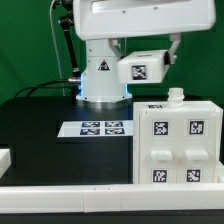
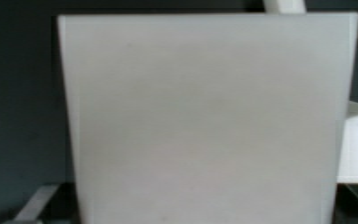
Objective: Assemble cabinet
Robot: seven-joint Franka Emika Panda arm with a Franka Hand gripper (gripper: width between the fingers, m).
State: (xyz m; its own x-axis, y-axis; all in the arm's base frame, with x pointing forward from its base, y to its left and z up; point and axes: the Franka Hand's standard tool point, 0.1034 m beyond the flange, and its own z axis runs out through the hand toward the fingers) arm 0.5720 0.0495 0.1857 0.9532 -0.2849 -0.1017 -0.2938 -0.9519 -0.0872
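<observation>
1. Up above the black worktop (image 1: 40, 120), the tool (image 1: 165, 58) holds a white tagged block (image 1: 140, 68) clear of the surface, its tag facing the exterior camera.
2. The tool appears to be pinching this block. Its plain white face (image 2: 194, 110) nearly fills the wrist view, so the contact itself is hard to see.
3. The cabinet (image 1: 175, 145) stands upright on the worktop at the exterior view's right, below the raised block and apart from it. Four tags show on its front, and a small white knob (image 1: 176, 96) sits on top.
4. The marker board (image 1: 100, 127) lies flat before the arm's base (image 1: 100, 80) — just beside the cabinet, on the exterior view's left.
5. A long white rail (image 1: 70, 190) runs along the front edge.
</observation>
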